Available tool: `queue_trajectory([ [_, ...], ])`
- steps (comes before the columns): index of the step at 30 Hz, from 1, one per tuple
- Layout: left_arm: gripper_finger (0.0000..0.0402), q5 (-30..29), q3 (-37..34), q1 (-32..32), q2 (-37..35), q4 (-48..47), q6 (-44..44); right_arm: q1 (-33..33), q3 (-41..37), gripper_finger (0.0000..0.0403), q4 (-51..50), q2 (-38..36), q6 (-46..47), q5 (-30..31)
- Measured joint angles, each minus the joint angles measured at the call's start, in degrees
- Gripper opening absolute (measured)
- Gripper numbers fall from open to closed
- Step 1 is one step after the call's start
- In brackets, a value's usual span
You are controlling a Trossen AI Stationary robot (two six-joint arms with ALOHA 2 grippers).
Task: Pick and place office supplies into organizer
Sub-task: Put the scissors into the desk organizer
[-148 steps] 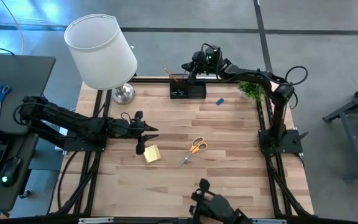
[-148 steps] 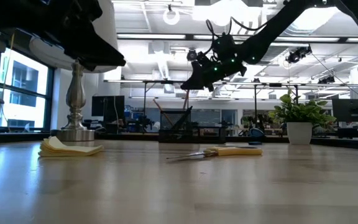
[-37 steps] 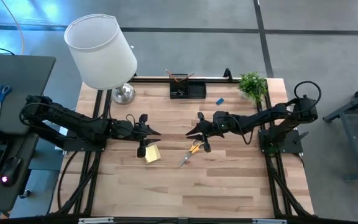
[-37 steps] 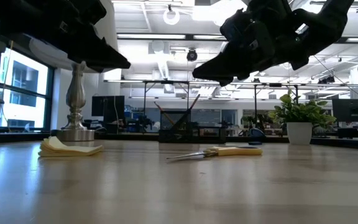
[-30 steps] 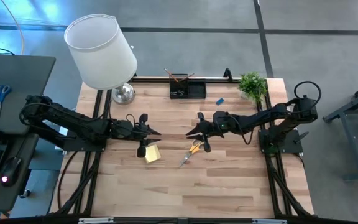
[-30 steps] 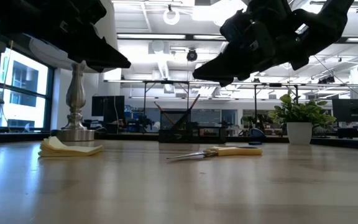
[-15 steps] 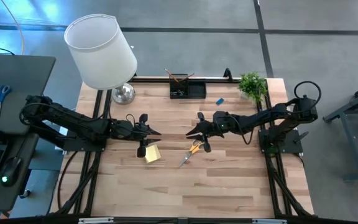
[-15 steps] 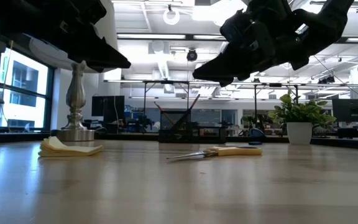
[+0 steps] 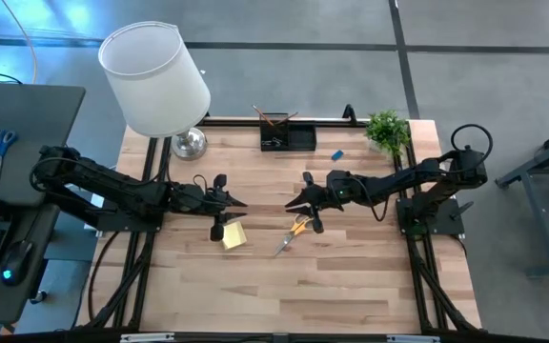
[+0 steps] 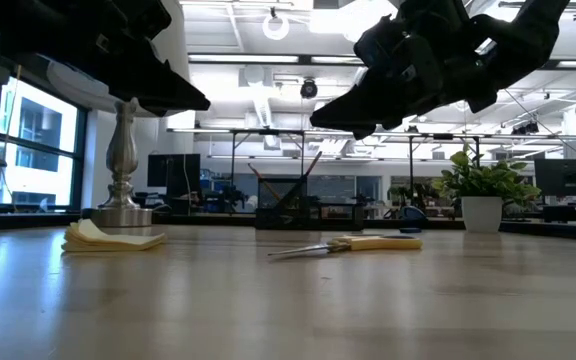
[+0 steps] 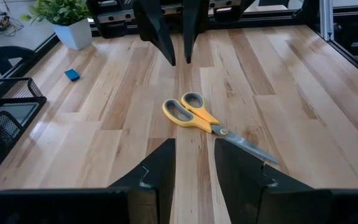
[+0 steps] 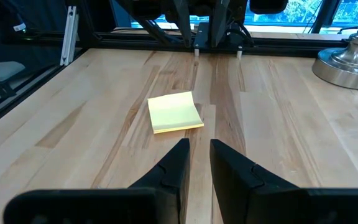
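Two dark grippers hover empty, fingers slightly parted: the left gripper (image 9: 239,202) beside the square sticky-note pad (image 9: 233,235), the right gripper (image 9: 292,204) beside the orange-handled scissors (image 9: 295,230), both lying on the wood-plank table (image 9: 351,286).

Scissors (image 9: 300,227) right of sticky pad (image 9: 233,235); organizer (image 9: 287,139) behind.

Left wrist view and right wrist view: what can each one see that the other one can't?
Only the left wrist view shows the orange-handled scissors, the small blue eraser, the green plant and a corner of the black organizer. Only the right wrist view shows the yellow sticky-note pad and the silver lamp base. Both show the bare wooden table, and each looks across at the other arm: the right gripper hangs opposite the left gripper.
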Motion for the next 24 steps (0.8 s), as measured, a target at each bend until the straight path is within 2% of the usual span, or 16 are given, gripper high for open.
queue_trajectory([
  [24,0.0099,0.0,0.0,0.0,0.0,0.0,0.0,0.0,0.0,0.0062,0.0,0.0,1.0,0.0],
])
